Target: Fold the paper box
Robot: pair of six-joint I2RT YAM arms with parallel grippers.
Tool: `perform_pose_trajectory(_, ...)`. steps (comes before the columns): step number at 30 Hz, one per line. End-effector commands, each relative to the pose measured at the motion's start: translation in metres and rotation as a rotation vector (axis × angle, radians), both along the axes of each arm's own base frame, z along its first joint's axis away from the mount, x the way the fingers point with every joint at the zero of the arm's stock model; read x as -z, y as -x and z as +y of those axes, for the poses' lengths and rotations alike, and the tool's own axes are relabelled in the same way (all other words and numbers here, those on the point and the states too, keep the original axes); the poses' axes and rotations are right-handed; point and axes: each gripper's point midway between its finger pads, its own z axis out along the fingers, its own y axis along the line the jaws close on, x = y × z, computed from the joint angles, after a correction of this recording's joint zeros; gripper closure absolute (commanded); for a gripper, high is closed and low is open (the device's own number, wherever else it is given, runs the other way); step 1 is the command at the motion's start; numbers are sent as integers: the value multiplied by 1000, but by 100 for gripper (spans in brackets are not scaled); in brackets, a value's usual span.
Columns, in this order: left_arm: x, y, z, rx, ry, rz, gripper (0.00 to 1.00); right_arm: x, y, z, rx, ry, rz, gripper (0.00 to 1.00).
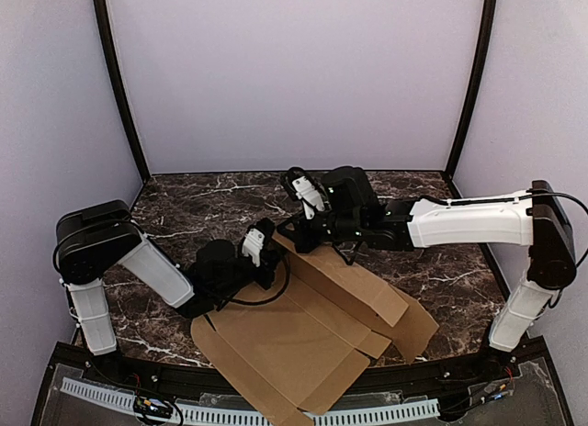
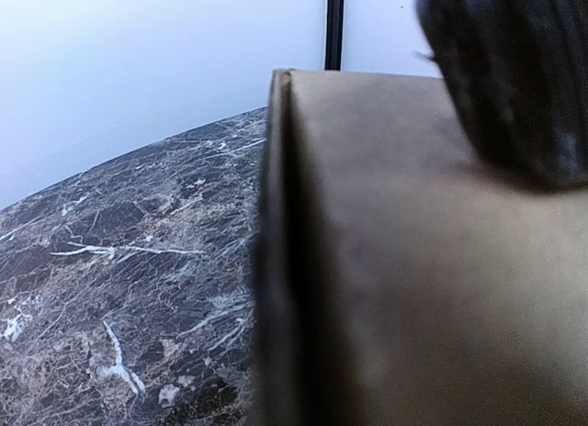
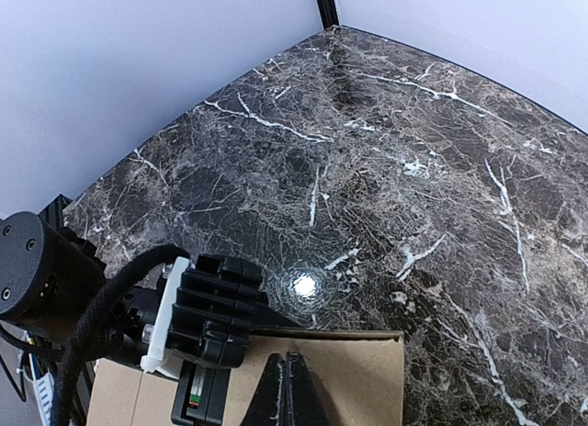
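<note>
Brown paper box (image 1: 294, 343), mostly flat sheet, at near edge of worktop (image 1: 441, 270), one corner past the rim.
L end effector (image 1: 265, 252) closed, looks pinched on raised flap (image 2: 423, 261); R end effector (image 3: 287, 371) tips together over flap edge behind. Risk: flap slips/springs back, or R push skids sheet off edge. One wall up so far, nothing inside.

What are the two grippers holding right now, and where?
The paper box: the left gripper seems to pinch the raised flap; the right gripper is shut by the flap's edge, holding nothing.
</note>
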Motion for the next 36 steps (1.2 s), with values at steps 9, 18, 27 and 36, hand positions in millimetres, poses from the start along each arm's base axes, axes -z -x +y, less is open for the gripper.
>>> perform_pose_trajectory(9, 5, 2, 14, -34, -41, 25, 99, 1, 4, -13, 20, 21, 24, 100)
perform_pose_trajectory(18, -5, -18, 49, -257, -110, 7, 99, -40, -3, -34, 80, 37, -85, 70)
perform_pose_trajectory(27, -20, -20, 115, -566, -91, 30, 99, -76, 3, -91, 197, 92, -166, 57)
perform_pose_trajectory(36, -10, -12, 150, -712, -35, 74, 99, -48, 4, -138, 325, 190, -136, 100)
